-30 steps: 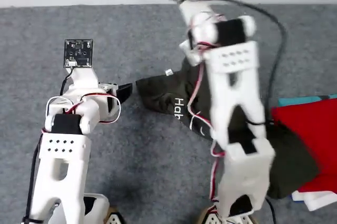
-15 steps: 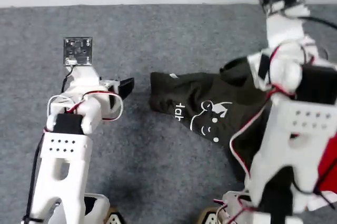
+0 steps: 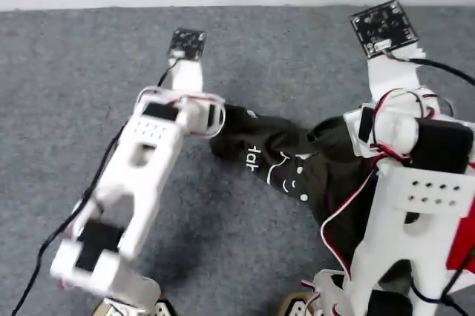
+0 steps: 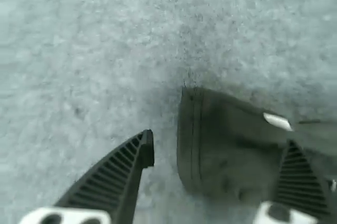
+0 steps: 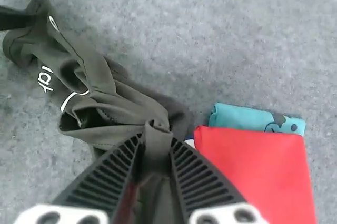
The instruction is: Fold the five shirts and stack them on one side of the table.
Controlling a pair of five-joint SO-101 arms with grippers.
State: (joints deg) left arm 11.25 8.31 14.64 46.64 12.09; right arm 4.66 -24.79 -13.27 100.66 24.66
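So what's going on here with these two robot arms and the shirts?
Two arms are working on a dark shirt that lies crumpled on the grey table. The right hand is shut on a bunched fold of it. The left hand is open over the shirt's other end, not gripping it. A red shirt lies over a teal shirt next to the right arm. The dark shirt is not yet folded.

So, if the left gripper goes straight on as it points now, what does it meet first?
Probably the dark shirt: its edge lies between the open fingers of the left gripper; depth is unclear.
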